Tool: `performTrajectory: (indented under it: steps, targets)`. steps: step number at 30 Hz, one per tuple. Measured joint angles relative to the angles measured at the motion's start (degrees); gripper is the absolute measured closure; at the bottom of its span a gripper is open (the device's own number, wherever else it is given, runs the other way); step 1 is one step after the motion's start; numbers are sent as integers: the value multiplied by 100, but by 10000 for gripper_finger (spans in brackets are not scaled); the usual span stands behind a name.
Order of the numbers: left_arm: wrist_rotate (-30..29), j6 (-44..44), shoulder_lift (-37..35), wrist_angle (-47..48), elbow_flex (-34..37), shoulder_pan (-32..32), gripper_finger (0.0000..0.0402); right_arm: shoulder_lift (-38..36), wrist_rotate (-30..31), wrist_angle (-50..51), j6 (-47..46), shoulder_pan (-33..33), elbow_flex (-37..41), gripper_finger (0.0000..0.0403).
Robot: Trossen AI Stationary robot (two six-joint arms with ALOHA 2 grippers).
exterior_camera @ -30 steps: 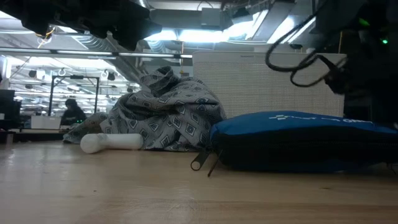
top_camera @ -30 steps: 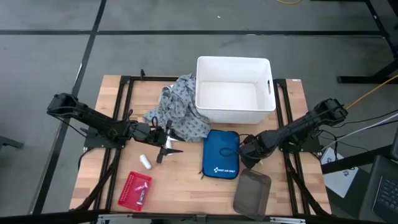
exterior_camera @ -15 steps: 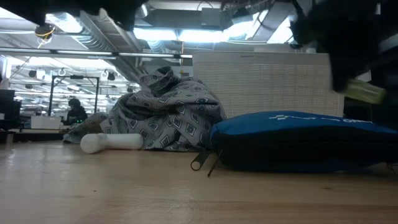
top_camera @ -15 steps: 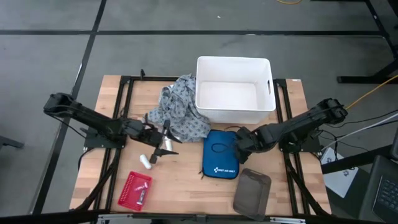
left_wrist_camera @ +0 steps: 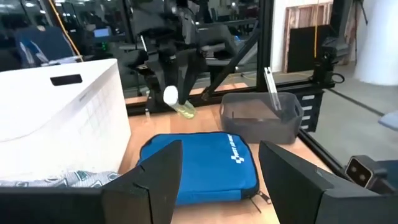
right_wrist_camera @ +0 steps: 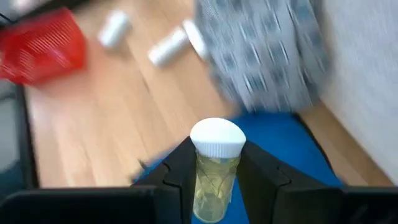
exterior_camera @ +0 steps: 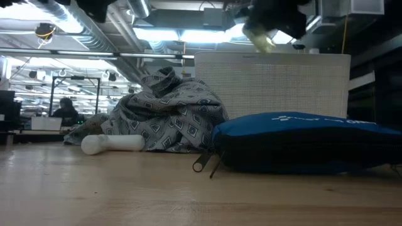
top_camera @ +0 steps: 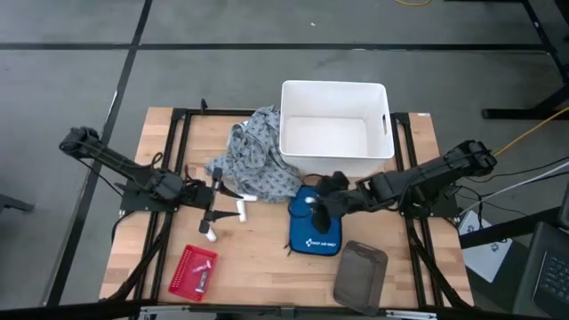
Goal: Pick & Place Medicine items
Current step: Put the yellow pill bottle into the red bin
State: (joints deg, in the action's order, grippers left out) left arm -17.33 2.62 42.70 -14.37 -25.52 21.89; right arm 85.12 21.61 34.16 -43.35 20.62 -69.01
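My right gripper (top_camera: 317, 204) hovers above the blue first-aid pouch (top_camera: 315, 233), shut on a small yellowish bottle with a white cap (right_wrist_camera: 216, 163). The low view shows that bottle (exterior_camera: 260, 36) high above the pouch (exterior_camera: 301, 141). Three white rolls (right_wrist_camera: 168, 46) lie on the wood next to the grey patterned cloth (top_camera: 253, 160); one roll (exterior_camera: 113, 143) shows on its side in the low view. My left gripper (top_camera: 220, 201) is open above the table by the cloth's near edge, touching nothing (left_wrist_camera: 211, 180). My right gripper pinches the bottle's yellowish body (right_wrist_camera: 214, 186) between its two fingers, just below the white cap (right_wrist_camera: 217, 138). The cap points out beyond the fingertips. The bottle is lifted clear and hangs tilted over the blue pouch (left_wrist_camera: 176, 103).
A white bin (top_camera: 336, 129) stands at the far side behind the pouch. A grey tray (top_camera: 360, 276) sits at the near right, and a red basket (top_camera: 192, 269) holding a small item at the near left. Bare wood lies between basket and pouch.
My right gripper has swung from the table's right side toward the left and risen, carrying the bottle over the blue pouch. My left gripper has drawn back toward the table's left edge. The rolls and the cloth have stayed put.
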Motion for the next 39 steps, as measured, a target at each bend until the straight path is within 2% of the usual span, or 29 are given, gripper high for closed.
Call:
performTrajectory:
  steps: [12, 21, 24, 28, 33, 39]
  targets:
    - [-99, 111, 277, -472, 0, -9, 190, 18, 126, -2545, 1847, -236, 0, 305]
    - [224, 251, 801, -1178, 0, -230, 190, 769, -15, -4091, 2890, -426, 0, 305]
    - [213, 225, 882, -1167, 0, -317, 190, 937, -421, -4595, 2994, -517, 0, 305]
    - [227, 152, 883, -1172, 0, -410, 190, 1020, -753, -4834, 2990, -626, 0, 305]
    - [243, 98, 899, -1220, 0, -497, 190, 1021, -772, -4930, 2992, -668, 0, 305]
    - [418, 97, 1273, -1830, 0, -622, 190, 1107, -997, -5197, 2993, -677, 1, 305]
